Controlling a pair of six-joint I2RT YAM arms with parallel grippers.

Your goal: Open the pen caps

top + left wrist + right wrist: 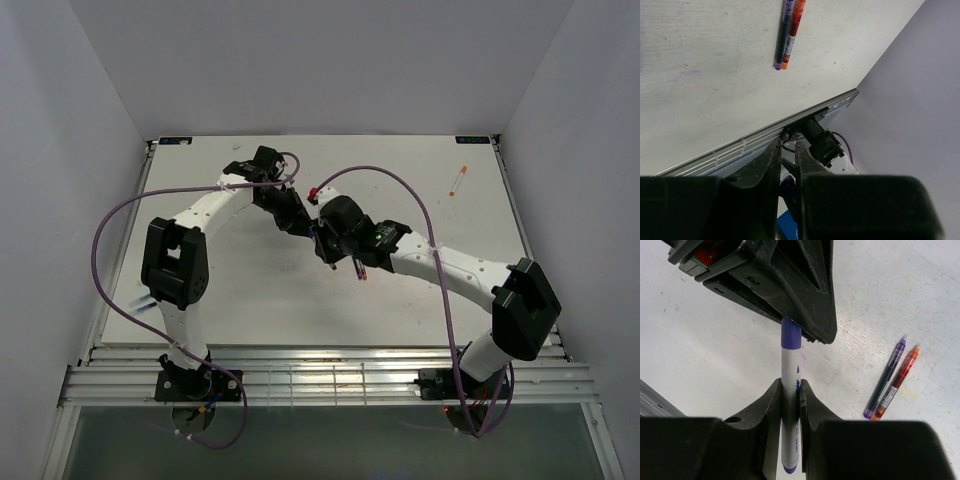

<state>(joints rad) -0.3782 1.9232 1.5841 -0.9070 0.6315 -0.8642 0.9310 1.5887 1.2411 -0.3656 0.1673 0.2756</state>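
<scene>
Now the right gripper (pixel 790 387) pinches a white plastic pen barrel (pixel 789 365). The left gripper (pixel 788 145) is clamped on its short blue plastic cap (pixel 790 335) at twelve o'clock. A straight pull apart along the pen should free it. A slim purple pen (pixel 885 377) and a slim orange-red pen (pixel 896 382) lie at three o'clock, side by side.

No text can be read with certainty.

White pen barrel (pixel 789 362) in my right gripper (pixel 790 388): blue print along its side, blurred and unreadable.

Orange pen (pixel 896 380): white label strip with fine print, too small to read in either wrist view.

Two dark plates (pixel 175 141) at the far corners of the table (pixel 280 300): markings too small to tell.
</scene>
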